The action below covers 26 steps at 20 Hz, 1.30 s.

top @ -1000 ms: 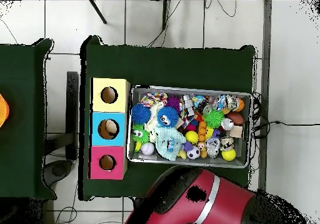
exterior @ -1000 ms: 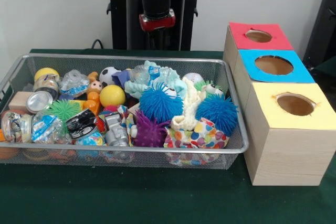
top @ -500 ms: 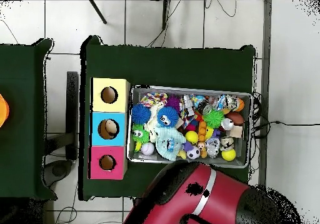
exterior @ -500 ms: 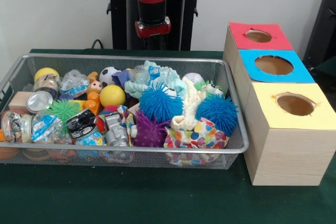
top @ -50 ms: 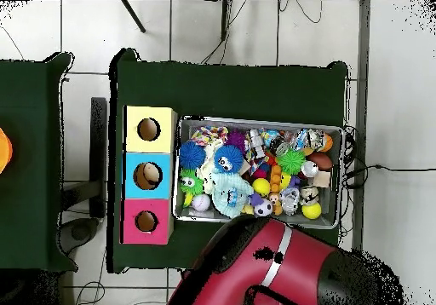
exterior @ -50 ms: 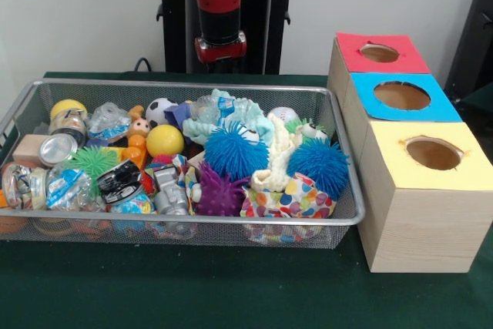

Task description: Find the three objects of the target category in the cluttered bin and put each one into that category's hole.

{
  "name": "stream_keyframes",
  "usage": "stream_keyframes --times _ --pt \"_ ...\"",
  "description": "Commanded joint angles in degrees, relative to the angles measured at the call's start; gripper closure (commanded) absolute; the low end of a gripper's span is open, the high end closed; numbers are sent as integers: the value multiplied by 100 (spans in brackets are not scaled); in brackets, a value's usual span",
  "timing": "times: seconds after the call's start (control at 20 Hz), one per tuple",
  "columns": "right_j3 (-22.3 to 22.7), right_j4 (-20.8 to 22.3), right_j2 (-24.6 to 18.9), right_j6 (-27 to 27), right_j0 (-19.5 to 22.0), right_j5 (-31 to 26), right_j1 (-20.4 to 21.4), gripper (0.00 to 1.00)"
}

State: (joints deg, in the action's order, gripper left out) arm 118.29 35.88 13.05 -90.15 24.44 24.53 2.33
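Across the green table (exterior @ -50 ms: 231, 298), I see the wire mesh bin (exterior @ -50 ms: 339, 225) packed with toys, none of them lifted out. Toward its 3 o'clock end in the front view sit two blue spiky balls (exterior @ -50 ms: 235, 152), a purple spiky ball (exterior @ -50 ms: 218, 196) at about 6 o'clock of the left one, and a green spiky ball (exterior @ -50 ms: 94, 161) over at the 9 o'clock side. A yellow ball (exterior @ -50 ms: 165, 141) and a small soccer ball (exterior @ -50 ms: 159, 110) lie nearer 11 o'clock. Just beside the bin at 3 o'clock stands the wooden box row, with a red hole (exterior @ -50 ms: 379, 52), blue hole (exterior @ -50 ms: 401, 95) and yellow hole (exterior @ -50 ms: 433, 153). My arm's red wrist (exterior @ -50 ms: 219, 45) hangs at 12 o'clock, beyond the bin's far rim; I cannot tell the gripper's state.
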Motion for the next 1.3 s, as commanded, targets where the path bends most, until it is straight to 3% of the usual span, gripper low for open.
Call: stream_keyframes --times 0.05,0.2,0.65,1.3 --pt "-668 -117 -103 -819 -106 541 -530 0" --pt "-769 -151 -121 -814 -123 520 -609 0" --pt "-1459 -285 -234 -832 -132 695 -1369 0" --pt "-2028 -395 -329 -890 -177 790 -1829 0"
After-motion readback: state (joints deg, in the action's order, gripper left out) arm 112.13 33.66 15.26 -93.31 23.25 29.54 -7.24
